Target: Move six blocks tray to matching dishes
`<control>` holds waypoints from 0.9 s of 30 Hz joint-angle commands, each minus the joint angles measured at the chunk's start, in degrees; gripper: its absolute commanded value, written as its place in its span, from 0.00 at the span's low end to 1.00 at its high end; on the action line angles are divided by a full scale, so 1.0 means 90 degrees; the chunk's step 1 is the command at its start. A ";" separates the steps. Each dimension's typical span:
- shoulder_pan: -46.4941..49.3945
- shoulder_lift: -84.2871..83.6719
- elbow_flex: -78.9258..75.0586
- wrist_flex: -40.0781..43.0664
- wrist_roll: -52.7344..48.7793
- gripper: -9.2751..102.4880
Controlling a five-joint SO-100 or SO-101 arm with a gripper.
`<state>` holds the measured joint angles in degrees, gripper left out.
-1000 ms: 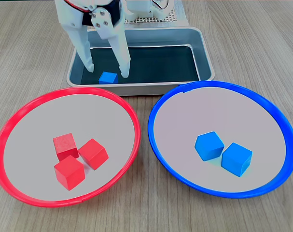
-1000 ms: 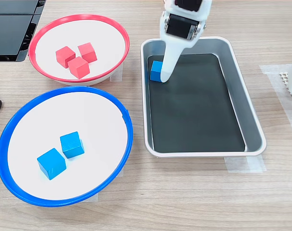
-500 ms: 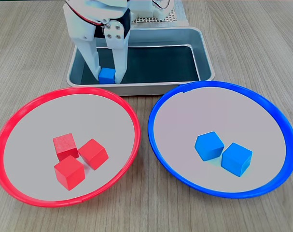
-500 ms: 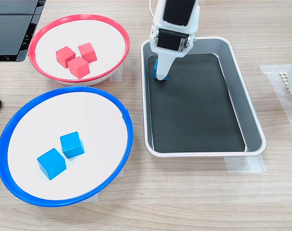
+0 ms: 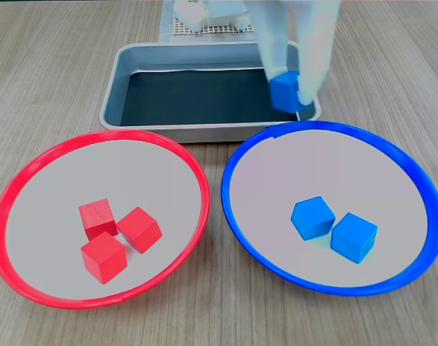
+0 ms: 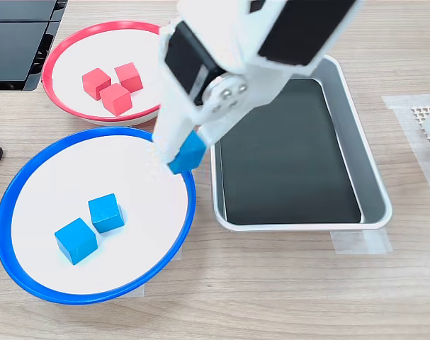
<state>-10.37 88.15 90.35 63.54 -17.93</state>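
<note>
Since the earlier frame the gripper (image 6: 180, 159) has lifted the last blue block (image 5: 284, 91) from the tray (image 5: 204, 131), jaws clamped on it, above the blue dish (image 6: 16, 191) holding two blue blocks; the red dish (image 5: 31, 169) holds three red blocks.

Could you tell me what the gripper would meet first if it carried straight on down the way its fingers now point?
Probably the blue-rimmed dish: the gripper, shut on a blue block, points down over that dish's near rim, though depth is unclear.

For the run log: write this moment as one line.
gripper: shut on small blue cube | position: above blue-rimmed round dish edge | silver metal tray: no cubes | remaining: release
</note>
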 commanded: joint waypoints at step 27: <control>0.1172 0.6133 0.5625 -0.2344 0.2529 0.08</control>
<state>-1.76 129.11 129.20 43.77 1.49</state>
